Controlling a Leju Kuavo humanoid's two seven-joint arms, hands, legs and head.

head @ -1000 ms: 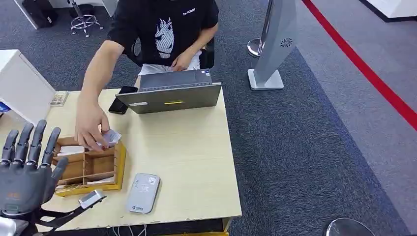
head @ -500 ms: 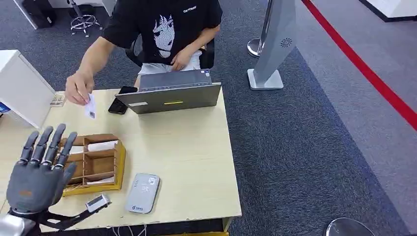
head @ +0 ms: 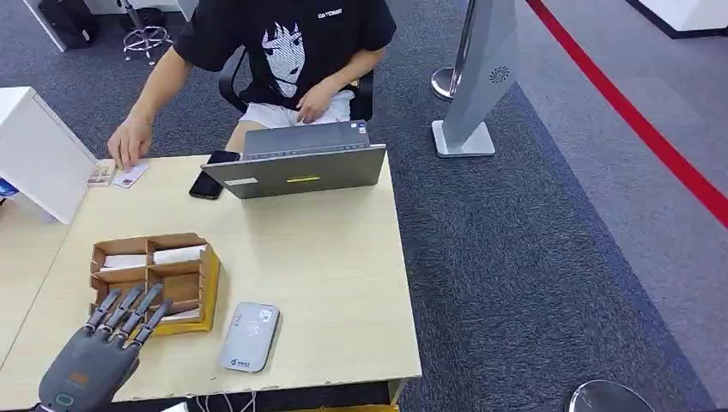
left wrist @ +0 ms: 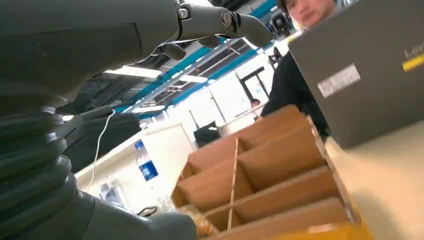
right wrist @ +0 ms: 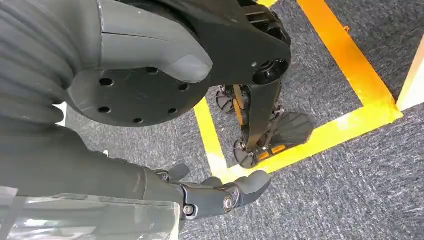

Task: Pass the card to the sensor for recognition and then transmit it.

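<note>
Cards (head: 176, 254) lie flat in the divided box (head: 209, 283) on the bench (head: 326, 283); judged thin, light, stiff, best pinched at an exposed edge. Left hand (head: 99, 356) hovers empty, fingers apart, by the box. Right hand (right wrist: 220, 196) hangs empty.

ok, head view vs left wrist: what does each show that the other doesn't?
Head view alone: the grey card reader on the table, a black phone, the person's hand on a card at the far edge. Left wrist alone: ceiling lights. Both: the left hand, open over the divided cardboard box, and the laptop.
</note>
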